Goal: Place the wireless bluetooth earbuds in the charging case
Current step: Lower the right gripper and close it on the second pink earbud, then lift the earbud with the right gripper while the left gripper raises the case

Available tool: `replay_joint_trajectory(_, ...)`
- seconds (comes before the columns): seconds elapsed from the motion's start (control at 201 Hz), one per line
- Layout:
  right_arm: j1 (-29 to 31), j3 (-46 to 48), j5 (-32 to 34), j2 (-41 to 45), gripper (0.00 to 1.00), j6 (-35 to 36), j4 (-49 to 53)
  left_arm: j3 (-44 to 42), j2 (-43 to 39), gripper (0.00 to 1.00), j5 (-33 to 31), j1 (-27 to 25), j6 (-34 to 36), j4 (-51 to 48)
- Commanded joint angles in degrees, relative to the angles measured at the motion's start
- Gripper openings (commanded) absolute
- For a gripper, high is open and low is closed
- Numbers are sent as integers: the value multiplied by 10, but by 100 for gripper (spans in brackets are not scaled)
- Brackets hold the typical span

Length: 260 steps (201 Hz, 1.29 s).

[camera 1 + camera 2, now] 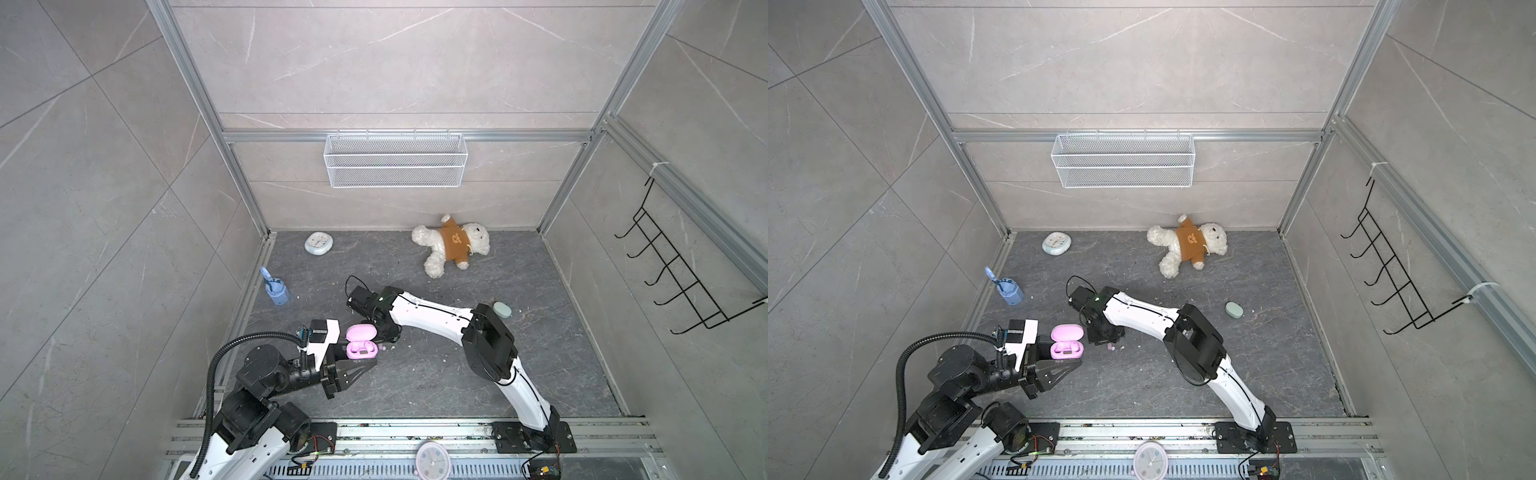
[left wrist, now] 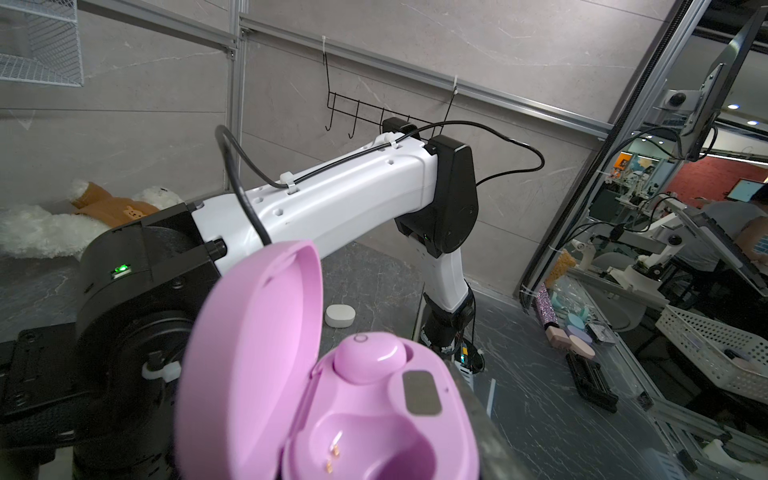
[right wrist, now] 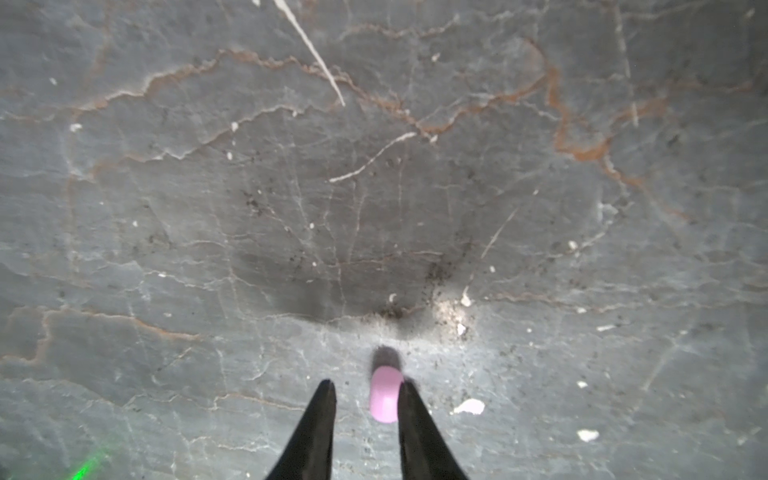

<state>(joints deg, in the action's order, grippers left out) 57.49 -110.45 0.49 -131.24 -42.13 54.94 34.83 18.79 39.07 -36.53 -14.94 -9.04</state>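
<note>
1. White crumbs (image 3: 469,406) lie near the pink earbud (image 3: 385,395) on the floor. The teddy bear (image 1: 451,245), mint case (image 1: 502,309) and blue cup (image 1: 276,293) are well apart from it.
2. The pink earbud lies mid-floor, walls well apart. The pink charging case (image 1: 362,343) is held well above the floor, lid open, with the second earbud (image 2: 370,359) seated.
3. right gripper (image 3: 366,385): jaws part open astride the pink earbud, one finger touching it. left gripper (image 1: 368,360): clamped on the pink charging case.

In both top views we look steeply down from high overhead, sharing the whole dark floor (image 1: 415,386). Our left wrist view sits close behind the open pink case (image 2: 257,374), facing the right arm (image 2: 353,195) — our right wrist view stares down, very near that floor.
</note>
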Motion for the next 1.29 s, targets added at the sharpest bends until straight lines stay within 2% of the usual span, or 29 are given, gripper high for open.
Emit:
replay_joint_trajectory(0.0, 4, -19, 17, -22, 29, 12, 38, 13, -9, 19, 0, 0, 8, 6)
replay_joint_trajectory(0.284, 7, -20, 18, -29, 28, 13, 44, 10, -11, 19, -2, 0, 8, 6)
replay_joint_trajectory(0.538, 7, -28, 13, -46, 18, 14, 50, 10, -7, 19, -2, 0, 8, 9)
replay_joint_trajectory(0.742, 7, -35, 9, -60, 18, 19, 68, 14, -2, 19, -2, 0, 10, 7)
replay_joint_trajectory(0.846, 7, -30, 9, -59, 24, 20, 68, 13, 2, 19, -2, 0, 9, 10)
replay_joint_trajectory(0.951, 7, -27, 7, -59, 24, 21, 66, 12, 5, 19, -2, 0, 7, 15)
replay_joint_trajectory(1.289, 4, 8, 18, -18, 15, 15, 37, 15, 21, 19, 0, 0, 9, 20)
